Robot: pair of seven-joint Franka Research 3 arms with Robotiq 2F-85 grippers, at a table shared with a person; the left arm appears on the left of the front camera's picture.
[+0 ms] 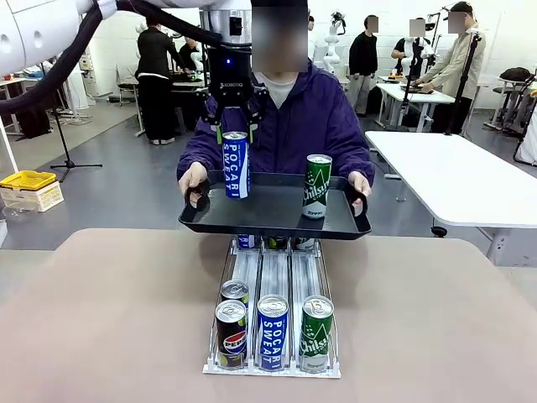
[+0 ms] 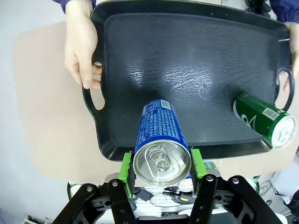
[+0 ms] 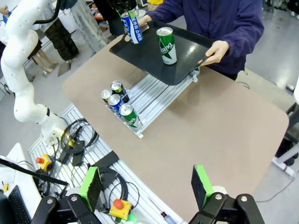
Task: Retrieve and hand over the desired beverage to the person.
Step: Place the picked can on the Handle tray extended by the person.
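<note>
Pinching the blue Pocari Sweat can (image 2: pixel 161 140) near its top, my left tool (image 2: pixel 161 169) has it upright over the black tray (image 1: pixel 277 220) the person (image 1: pixel 315 117) holds out at the far counter (image 1: pixel 126 336) edge. Can base looks at or just above the tray floor, cannot tell which. To do it well: settle the can flat, then spread pads straight apart and lift vertically, no sideways drag. Green Chilsung can (image 1: pixel 316 186) stands well apart on the tray, so room is fine. Person's hands (image 2: pixel 83 49) grip the tray handles; stay off them. My right tool (image 3: pixel 147 184) is spread wide, empty, above the near counter edge.
</note>
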